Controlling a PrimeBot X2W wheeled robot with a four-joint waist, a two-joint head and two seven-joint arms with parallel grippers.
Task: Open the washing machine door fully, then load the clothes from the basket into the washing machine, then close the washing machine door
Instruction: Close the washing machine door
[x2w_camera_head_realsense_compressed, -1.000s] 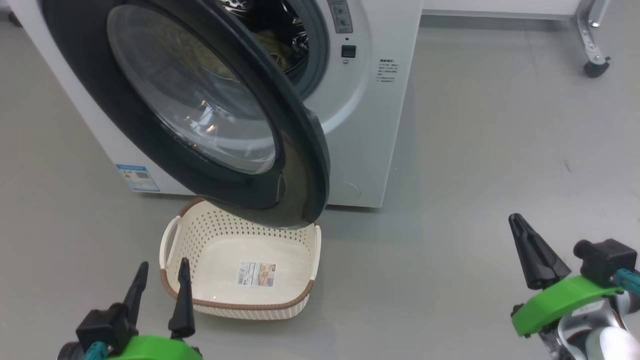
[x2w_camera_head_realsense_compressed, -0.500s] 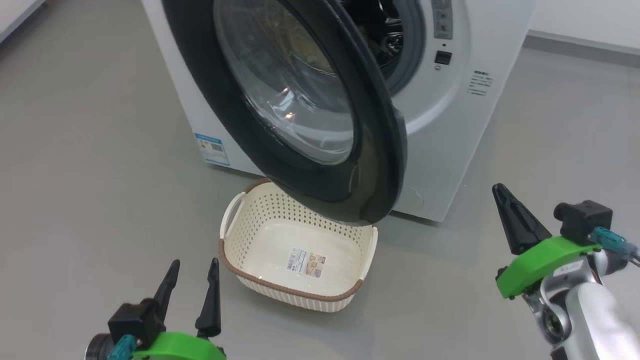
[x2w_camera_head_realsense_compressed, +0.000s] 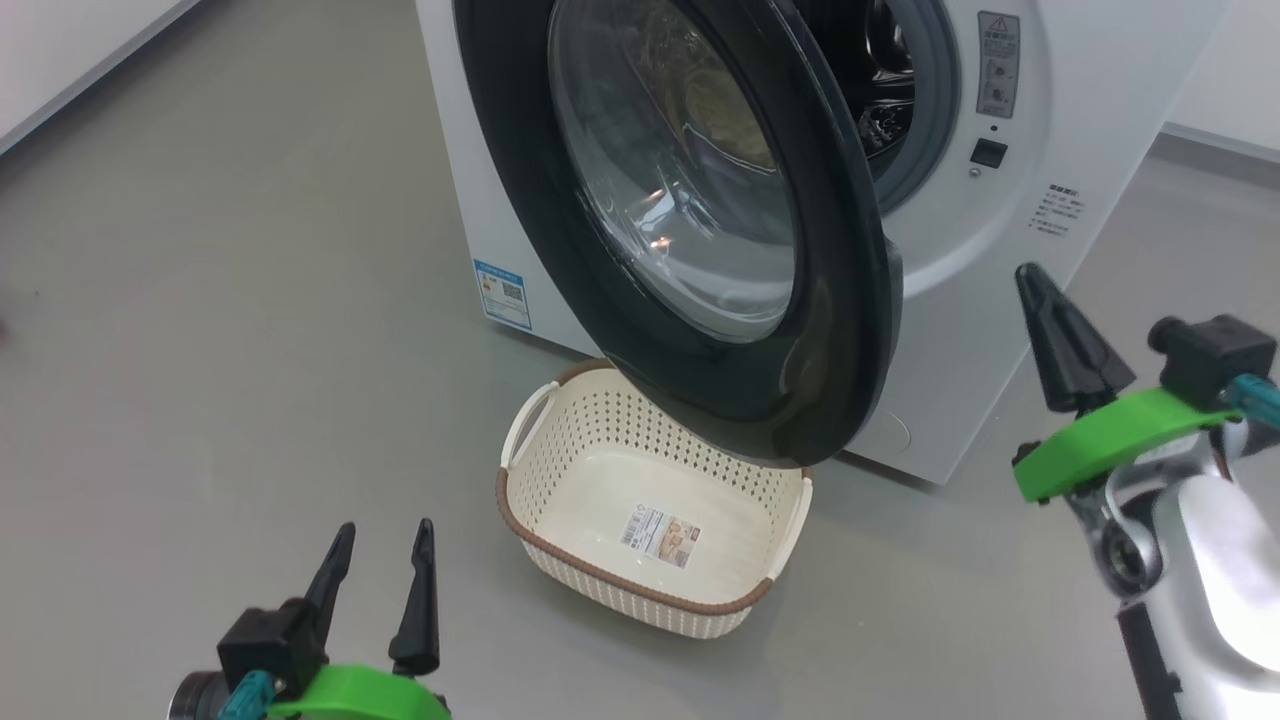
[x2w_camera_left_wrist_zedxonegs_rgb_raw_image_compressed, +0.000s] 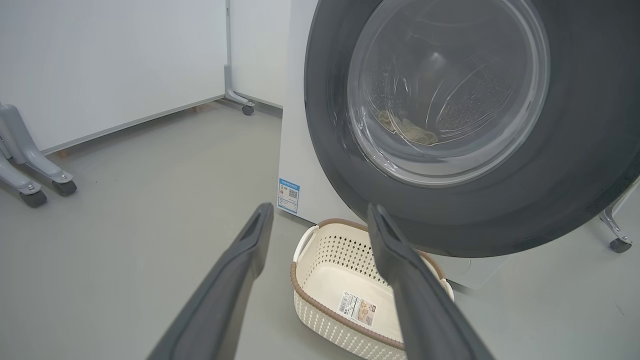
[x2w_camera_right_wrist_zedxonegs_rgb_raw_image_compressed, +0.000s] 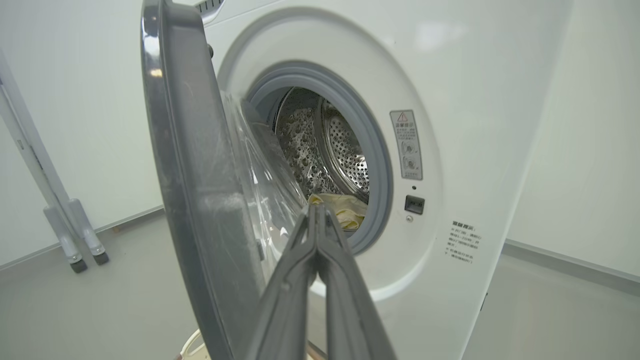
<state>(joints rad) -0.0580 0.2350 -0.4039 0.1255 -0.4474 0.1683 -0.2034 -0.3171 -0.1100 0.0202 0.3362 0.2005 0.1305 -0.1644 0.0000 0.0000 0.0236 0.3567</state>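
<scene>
Right jaws closed beside door (x2w_camera_head_realsense_compressed: 520, 200), left jaws apart near basket (x2w_camera_head_realsense_compressed: 562, 470)

No wording is legible. The washing machine (x2w_camera_head_realsense_compressed: 960, 350) carries a blue label (x2w_camera_head_realsense_compressed: 503, 293) with a QR code, a grey sticker (x2w_camera_right_wrist_zedxonegs_rgb_raw_image_compressed: 406, 145) with a red warning triangle, and small printed lines (x2w_camera_right_wrist_zedxonegs_rgb_raw_image_compressed: 465, 241), perhaps Chinese. The basket (x2w_camera_head_realsense_compressed: 640, 605) floor bears a printed label (x2w_camera_head_realsense_compressed: 661, 533).

Grey floor (x2w_camera_head_realsense_compressed: 230, 300), slight sheen. Left wrist view: white partition panel (x2w_camera_left_wrist_zedxonegs_rgb_raw_image_compressed: 110, 65) standing on it. Grey castered legs (x2w_camera_left_wrist_zedxonegs_rgb_raw_image_compressed: 37, 162) just in front of the panel's left end. Grey post with a castered foot (x2w_camera_left_wrist_zedxonegs_rgb_raw_image_compressed: 235, 95) at the panel's right edge. One more caster (x2w_camera_left_wrist_zedxonegs_rgb_raw_image_compressed: 619, 244) well apart from the panel, far right.
</scene>
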